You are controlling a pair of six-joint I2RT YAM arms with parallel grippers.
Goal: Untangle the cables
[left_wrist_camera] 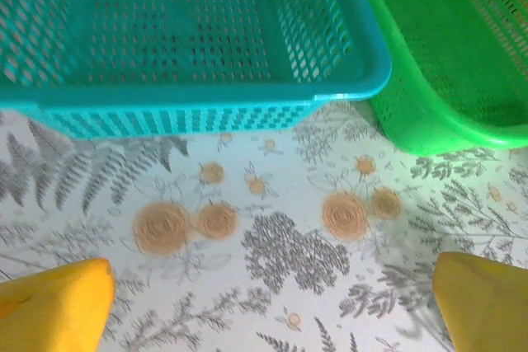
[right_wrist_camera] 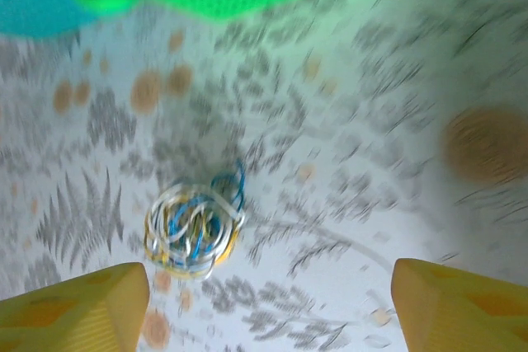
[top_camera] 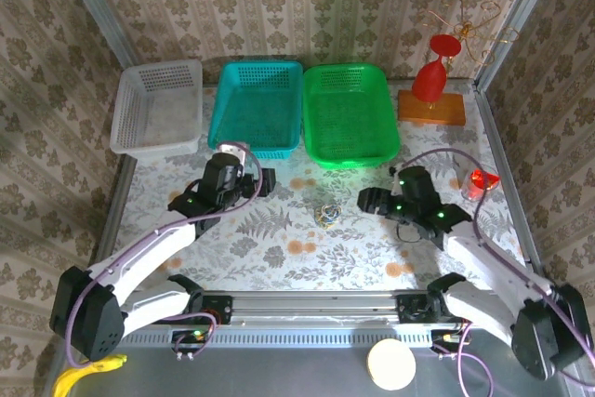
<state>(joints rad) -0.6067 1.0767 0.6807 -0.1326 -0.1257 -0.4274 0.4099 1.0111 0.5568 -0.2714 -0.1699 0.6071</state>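
Note:
The cables point(top_camera: 327, 217) lie as one small tangled ball of blue, yellow and pale wires on the patterned tablecloth, midway between the two arms. My right gripper point(top_camera: 369, 198) hovers just right of the ball and is open. In the right wrist view the cables point(right_wrist_camera: 194, 228) sit near the left yellow fingertip point(right_wrist_camera: 91, 307), and nothing is between the fingers of the right gripper point(right_wrist_camera: 268, 307). My left gripper point(top_camera: 265, 181) is up and left of the ball, open and empty. In its wrist view the left gripper point(left_wrist_camera: 272, 307) looks over bare cloth toward the baskets.
Three baskets stand along the back: white point(top_camera: 158, 104), teal point(top_camera: 257, 104) point(left_wrist_camera: 206, 105) and green point(top_camera: 350, 113) point(left_wrist_camera: 445, 80). A red glass point(top_camera: 435, 76) on an orange board sits back right. A small red cup point(top_camera: 479, 183) is near the right wall.

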